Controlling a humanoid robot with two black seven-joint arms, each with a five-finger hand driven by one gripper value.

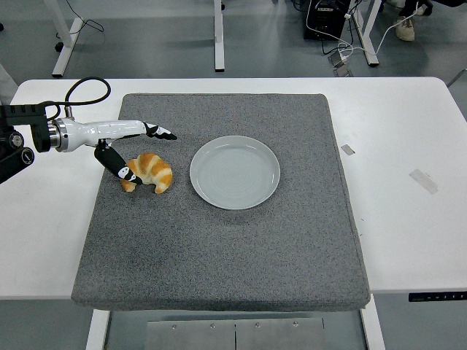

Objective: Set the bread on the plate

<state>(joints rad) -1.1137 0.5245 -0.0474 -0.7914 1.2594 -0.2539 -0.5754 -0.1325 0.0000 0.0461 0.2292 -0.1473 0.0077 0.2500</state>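
A grey mat (219, 240) covers the white table (408, 219). At centre sits an empty plate (235, 172). At its nine o'clock, just apart, lies the bread (149, 172), a croissant, long axis left-right, tips curving toward six o'clock. The left hand (124, 142) spreads over it, thumb at its left end, grasping nothing.

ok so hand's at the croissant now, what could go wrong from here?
1. The left hand is open: thumb at the croissant's left end, fingers stretched out behind it, not around it. Closing like this may pinch one tip, and the croissant could pivot or slip out.
2. The plate sits close on the right; a low carry could clip its rim and push it along the mat.
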